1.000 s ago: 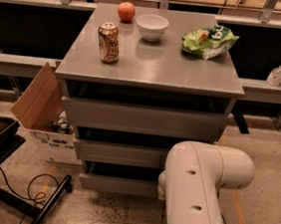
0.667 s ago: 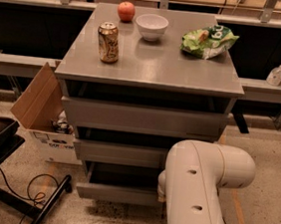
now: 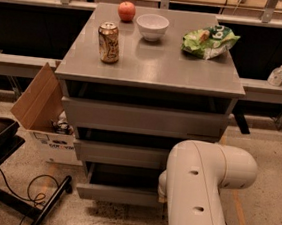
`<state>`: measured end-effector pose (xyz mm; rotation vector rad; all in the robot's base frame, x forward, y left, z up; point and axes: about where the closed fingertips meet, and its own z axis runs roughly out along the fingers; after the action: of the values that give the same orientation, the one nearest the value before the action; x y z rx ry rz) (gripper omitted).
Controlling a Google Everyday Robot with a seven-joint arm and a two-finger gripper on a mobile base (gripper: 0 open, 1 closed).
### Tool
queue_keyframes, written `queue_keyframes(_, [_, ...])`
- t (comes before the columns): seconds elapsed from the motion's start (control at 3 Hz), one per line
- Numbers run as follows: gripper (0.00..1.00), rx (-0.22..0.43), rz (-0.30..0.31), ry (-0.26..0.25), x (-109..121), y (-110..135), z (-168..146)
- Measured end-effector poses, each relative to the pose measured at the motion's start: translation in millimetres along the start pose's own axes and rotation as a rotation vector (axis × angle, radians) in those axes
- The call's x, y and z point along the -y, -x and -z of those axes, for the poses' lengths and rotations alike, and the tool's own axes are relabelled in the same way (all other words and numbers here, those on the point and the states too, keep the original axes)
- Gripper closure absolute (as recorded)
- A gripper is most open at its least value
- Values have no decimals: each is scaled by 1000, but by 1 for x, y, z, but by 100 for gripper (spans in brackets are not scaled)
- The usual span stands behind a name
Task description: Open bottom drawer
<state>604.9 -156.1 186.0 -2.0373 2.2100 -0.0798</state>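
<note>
I am looking down at the grey cabinet (image 3: 155, 71) from the front. Its bottom drawer (image 3: 117, 194) sits at 6 o'clock from the cabinet top, low in my view. The plain flat front stands forward of the middle drawer (image 3: 121, 154) above it, and a dark strip of its open tray shows between the two, so it is partly out. The top drawer (image 3: 143, 119) is the tallest front, and it also juts a little beyond the one under it.

The robot's white arm (image 3: 203, 191) fills the 5 o'clock part of the view, a thick rounded link that covers the right end of the bottom drawer. The gripper is mostly hidden behind that link, somewhere down by the drawer's right end, at 3 o'clock from the drawer's middle. It is pressed together, but I cannot tell whether it is pinching anything.

On the cabinet top, a red apple (image 3: 126, 11) stands at 11 o'clock by the back edge. A white bowl (image 3: 152, 26) is just beside it at 12 o'clock. A green snack bag (image 3: 210, 40) lies at 2 o'clock near the right edge. A gold drink can (image 3: 108, 42) stands upright at 9 o'clock, apart from the rest.

On the floor at 9 o'clock from the cabinet is an open cardboard box (image 3: 39, 99) with one flap raised. A black cable (image 3: 37, 189) loops at 7 o'clock beside a black stand leg (image 3: 51, 203). Two clear pump bottles (image 3: 278, 74) sit on the ledge at 3 o'clock
</note>
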Motion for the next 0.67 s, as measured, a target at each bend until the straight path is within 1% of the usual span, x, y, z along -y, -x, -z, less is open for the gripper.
queue_keyframes(0.33, [100, 35, -30, 18, -22, -4, 13])
queue_keyframes(0.67, [100, 58, -45, 23, -33, -5, 20])
